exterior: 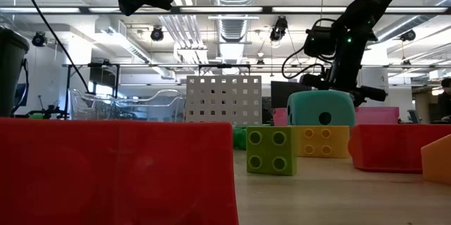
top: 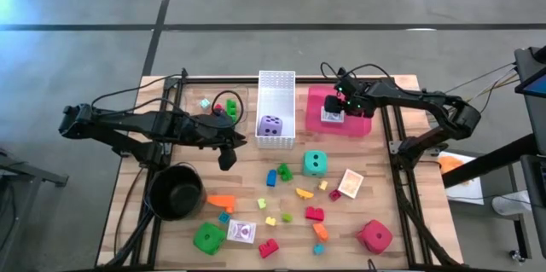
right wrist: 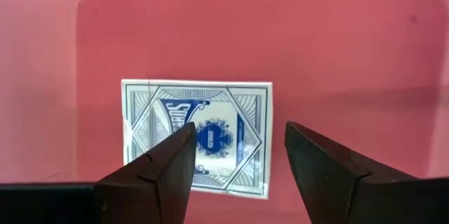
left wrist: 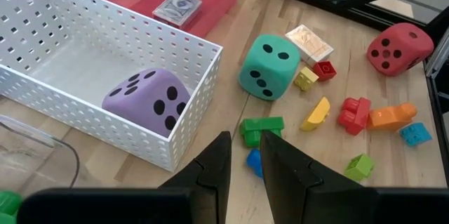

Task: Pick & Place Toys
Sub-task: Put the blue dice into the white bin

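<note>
My right gripper hangs over the red tray at the table's far side, fingers apart and holding nothing; a blue card pack lies flat on the tray floor just below them. My left gripper hovers empty beside the white basket, fingers nearly together. A purple die sits inside the basket. A teal die, a red die and small bricks lie scattered on the wooden table.

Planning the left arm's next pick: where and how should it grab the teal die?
Take the teal die from straight above, fingers on two opposite flat side faces. It sits square on the table with open space around it; the small yellow brick is nearest, so probably close along the other axis.
</note>
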### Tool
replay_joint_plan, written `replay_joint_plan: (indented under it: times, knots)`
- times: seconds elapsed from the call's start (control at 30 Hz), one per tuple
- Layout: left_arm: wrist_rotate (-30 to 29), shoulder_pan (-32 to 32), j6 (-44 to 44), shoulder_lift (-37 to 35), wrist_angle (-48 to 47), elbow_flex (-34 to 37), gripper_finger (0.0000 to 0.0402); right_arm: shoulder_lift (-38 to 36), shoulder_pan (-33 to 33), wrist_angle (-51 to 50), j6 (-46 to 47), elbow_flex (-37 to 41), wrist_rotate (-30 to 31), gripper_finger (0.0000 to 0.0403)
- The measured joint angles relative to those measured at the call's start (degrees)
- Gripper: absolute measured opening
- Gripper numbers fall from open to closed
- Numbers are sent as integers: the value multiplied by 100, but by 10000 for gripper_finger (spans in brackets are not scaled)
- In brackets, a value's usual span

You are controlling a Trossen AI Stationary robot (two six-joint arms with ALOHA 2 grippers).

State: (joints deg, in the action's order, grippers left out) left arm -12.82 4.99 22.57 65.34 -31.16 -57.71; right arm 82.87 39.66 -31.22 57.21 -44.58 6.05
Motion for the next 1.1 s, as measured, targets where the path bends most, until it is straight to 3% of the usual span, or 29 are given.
replay_joint_plan:
  times: [0.17, 0.3, 0.43, 0.63, 0.77, 0.93, 1.1]
  knots:
    - [0, 0, -1, 0, 0, 0, 81, -25, 61, 8, -470, -2, 170, 212]
    - [0, -2, -2, 0, 0, 2, 81, -162, 109, 1, -1581, -117, 154, 212]
    - [-1, -2, -2, 0, 1, 2, 81, -518, -21, -374, -2625, -200, -296, 212]
    - [0, -2, -101, 28, 412, 266, 81, -1356, -576, -1036, -3216, -214, -756, 212]
    - [2, -4, -243, 26, 695, 385, 81, -2000, -1339, -1227, -3296, -214, -773, 212]
    - [3, -4, -195, 26, 825, 387, 81, -2551, -2755, -1197, -2858, -214, -721, 212]
    - [128, -4, -396, 26, 917, 376, 81, -2584, -4264, -1176, -2096, -178, 222, 212]
